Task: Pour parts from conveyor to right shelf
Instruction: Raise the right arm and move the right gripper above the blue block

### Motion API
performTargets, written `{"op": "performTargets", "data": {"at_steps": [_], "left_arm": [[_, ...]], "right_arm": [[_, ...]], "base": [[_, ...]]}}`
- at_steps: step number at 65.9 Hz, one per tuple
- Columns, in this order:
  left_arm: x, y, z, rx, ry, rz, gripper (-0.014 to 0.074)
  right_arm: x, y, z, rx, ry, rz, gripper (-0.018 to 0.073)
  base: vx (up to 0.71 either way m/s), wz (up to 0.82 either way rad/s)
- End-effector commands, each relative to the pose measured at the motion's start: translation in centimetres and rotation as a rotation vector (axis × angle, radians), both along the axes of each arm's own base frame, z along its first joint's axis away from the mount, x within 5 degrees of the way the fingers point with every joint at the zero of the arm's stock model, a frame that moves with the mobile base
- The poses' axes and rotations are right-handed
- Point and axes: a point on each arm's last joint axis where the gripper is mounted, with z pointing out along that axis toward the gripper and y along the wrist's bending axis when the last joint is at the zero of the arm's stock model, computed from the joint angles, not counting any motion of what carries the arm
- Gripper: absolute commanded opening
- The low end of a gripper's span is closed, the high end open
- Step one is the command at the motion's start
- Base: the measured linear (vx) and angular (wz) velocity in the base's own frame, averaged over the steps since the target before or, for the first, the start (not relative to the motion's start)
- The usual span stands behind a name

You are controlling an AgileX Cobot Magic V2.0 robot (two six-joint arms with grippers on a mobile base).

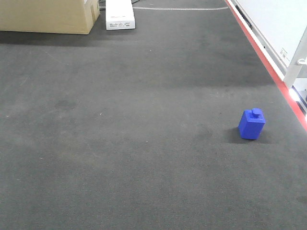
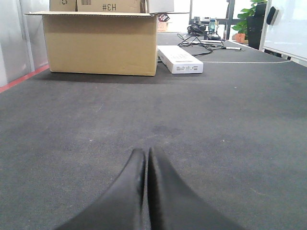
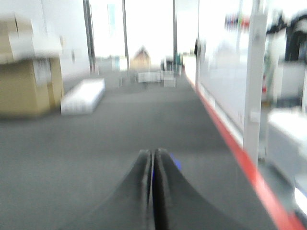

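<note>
In the front view, a dark grey carpet (image 1: 120, 143) fills the picture. The blue block (image 1: 252, 124), with a small knob on top, stands on it at about 3 o'clock, near a red stripe (image 1: 268, 67) that runs along the right edge. A cardboard box (image 1: 45, 17) sits at 11 o'clock, with a flat white box (image 1: 120, 14) just beside it. No arm shows here.

In the left wrist view, the left claw (image 2: 146, 152) is clenched, its two dark fingers pressed together with nothing between them, well above the carpet. The cardboard box is at 11 o'clock and the white box at 12 o'clock, just beside it.

The right wrist view is blurred. The right claw (image 3: 153, 154) is also clenched, finger against finger. A sliver of the blue block peeps out at 4 o'clock of the tips; whether it touches them cannot be told. The red stripe runs from 1 toward 5 o'clock.
</note>
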Motion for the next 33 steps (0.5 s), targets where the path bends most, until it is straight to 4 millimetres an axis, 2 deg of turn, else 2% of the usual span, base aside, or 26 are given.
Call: {"op": "performTargets", "data": {"at_steps": [1,7,11,20,26,33], "left_arm": [[-0.2,0.0,1.5,-0.011,-0.110,-0.006,-0.0006],[-0.2,0.0,1.5,-0.011,-0.110,-0.006,-0.0006],[-0.2,0.0,1.5,-0.011,-0.110,-0.006,-0.0006],[-0.2,0.0,1.5,-0.011,-0.110,-0.006,-0.0006],[-0.2,0.0,1.5,-0.011,-0.110,-0.006,-0.0006],[-0.2,0.0,1.5,-0.011,-0.110,-0.006,-0.0006]], "right_arm": [[-0.6,-0.1,1.7,-0.001,-0.211,-0.013,-0.0005],[-1.1,-0.1,3.5,-0.020,-0.311,-0.016,-0.0005],[-1.7,0.0,5.4,-0.055,-0.364,-0.017,-0.0005],[-3.4,0.3,11.1,-0.170,-0.461,-0.033,-0.0005],[-3.2,0.2,14.5,-0.184,-0.412,-0.043,-0.0005],[-1.3,0.0,18.2,-0.186,-0.240,-0.052,-0.0001]], "base": [[0.00,0.00],[0.00,0.00],[0.00,0.00],[0.00,0.00],[0.00,0.00],[0.00,0.00]]}}
